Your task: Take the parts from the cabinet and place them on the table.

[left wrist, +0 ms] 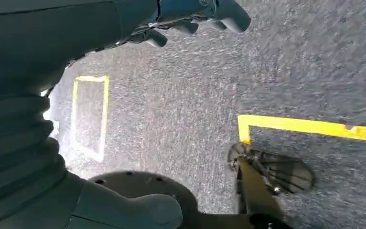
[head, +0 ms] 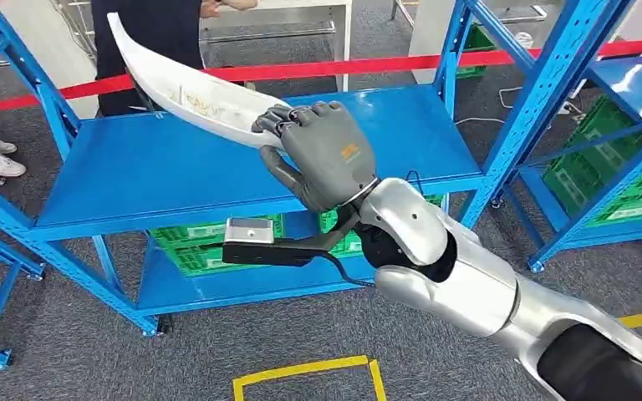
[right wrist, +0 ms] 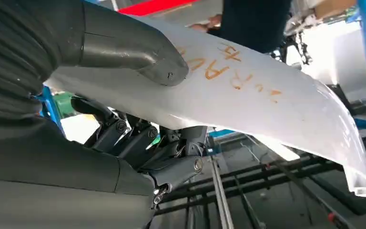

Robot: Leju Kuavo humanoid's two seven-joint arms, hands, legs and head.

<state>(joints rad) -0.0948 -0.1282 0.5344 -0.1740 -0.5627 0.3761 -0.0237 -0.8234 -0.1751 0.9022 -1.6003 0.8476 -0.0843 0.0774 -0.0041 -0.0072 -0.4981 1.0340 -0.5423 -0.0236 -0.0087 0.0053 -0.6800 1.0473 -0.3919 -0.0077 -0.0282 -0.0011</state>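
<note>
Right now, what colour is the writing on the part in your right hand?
Orange, on the white part the right hand holds; clearest in the right wrist view.

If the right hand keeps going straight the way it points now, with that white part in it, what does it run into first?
Probably the person standing behind the blue shelf. The right hand holds the long white part pointing up and across the shelf top toward them and the red barrier tape, so the part's tip would arrive first. Depth is unclear.

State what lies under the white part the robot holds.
Under the white part held by the right hand is the blue shelf, bare where visible. The strip of shelf directly beneath the part is covered, so anything there cannot be seen.
</note>
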